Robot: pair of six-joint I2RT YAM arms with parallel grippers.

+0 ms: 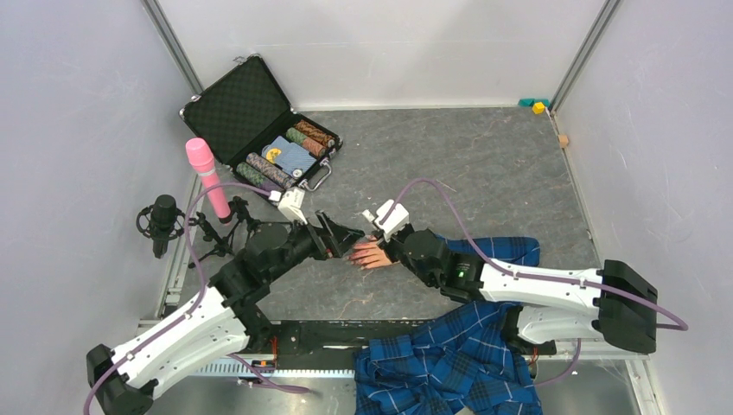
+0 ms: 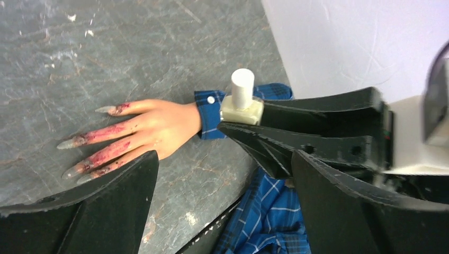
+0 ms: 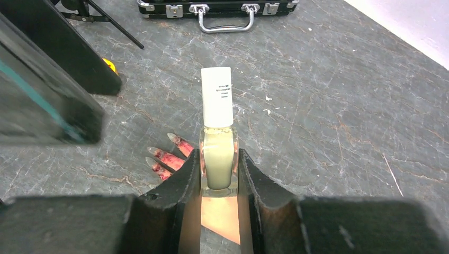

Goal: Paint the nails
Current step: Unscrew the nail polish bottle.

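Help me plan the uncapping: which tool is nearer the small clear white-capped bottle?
Right. The right tool is shut on the small clear white-capped bottle; the left tool stands open beside it, not touching.

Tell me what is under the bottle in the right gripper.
Beneath the bottle, the mannequin hand lies on the table, red-smeared fingers showing. The right gripper covers most of the palm in its own view.

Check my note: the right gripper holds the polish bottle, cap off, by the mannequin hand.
Wrong on the cap: the right wrist view shows the white cap on the polish bottle. The right gripper does hold it by the mannequin hand.
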